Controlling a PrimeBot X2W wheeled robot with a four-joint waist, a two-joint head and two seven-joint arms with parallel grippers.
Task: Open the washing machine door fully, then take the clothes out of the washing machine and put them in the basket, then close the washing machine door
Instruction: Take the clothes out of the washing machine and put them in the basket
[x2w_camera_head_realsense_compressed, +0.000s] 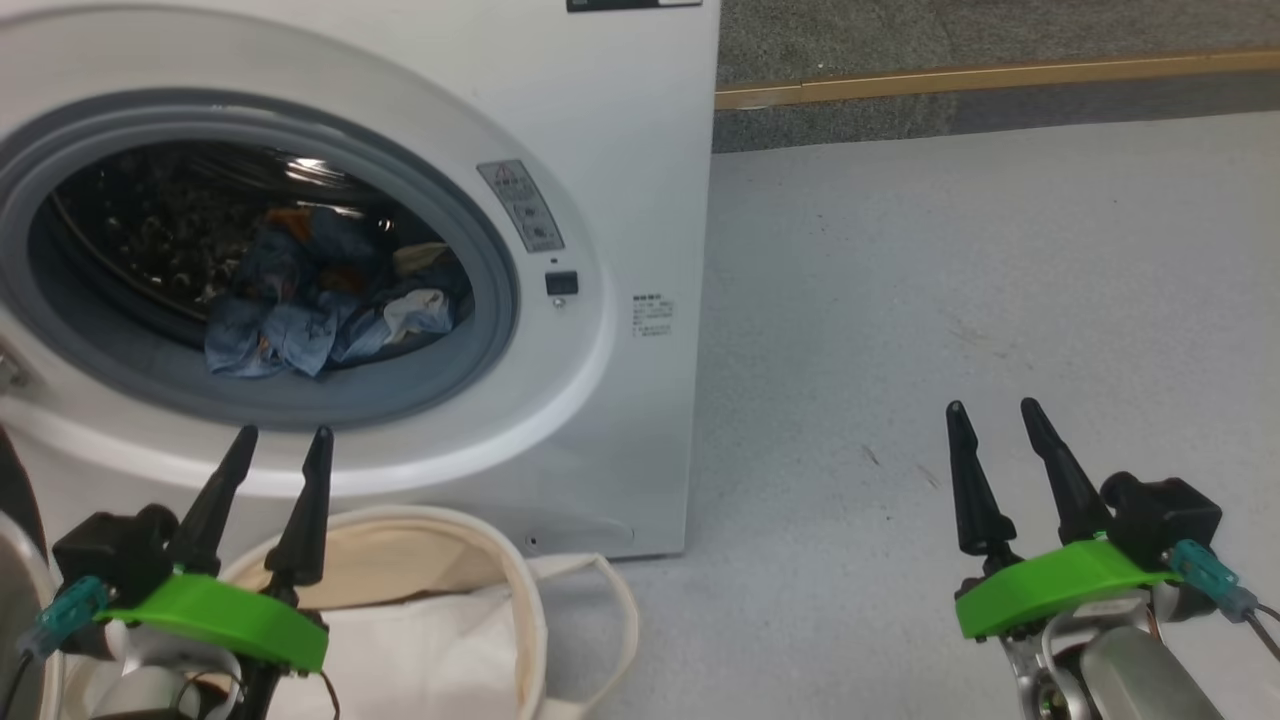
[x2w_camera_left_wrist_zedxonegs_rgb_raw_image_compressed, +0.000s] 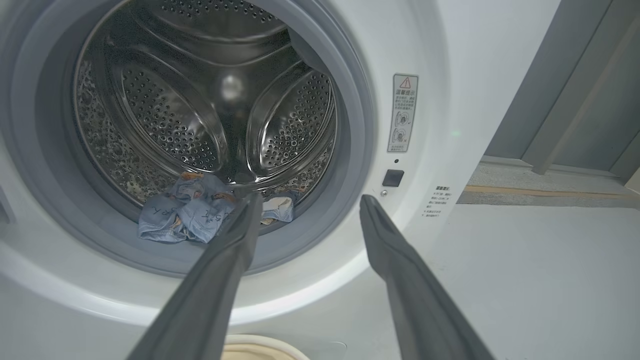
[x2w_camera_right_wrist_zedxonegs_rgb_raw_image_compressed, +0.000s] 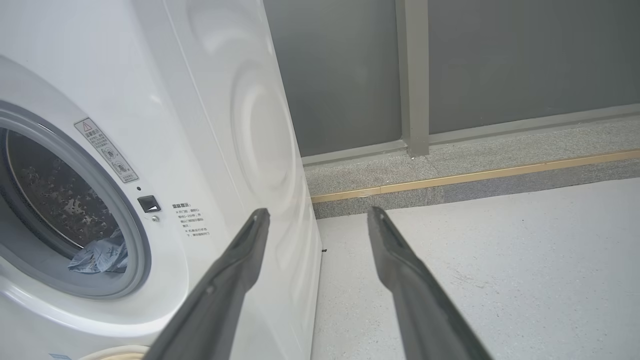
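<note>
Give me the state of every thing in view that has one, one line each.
washing machine: opening uncovered, drum visible.
clothes: bunched at the drum's bottom, near the front lip.
basket: upright on the floor before the machine, white sheet inside.
left claw: open, empty, above the basket.
right claw: open, empty, above the floor right of the machine.

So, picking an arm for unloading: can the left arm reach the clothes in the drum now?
Probably yes. The left gripper is open just before the uncovered drum mouth, and nothing stands between it and the clothes heaped at the drum's front.
</note>
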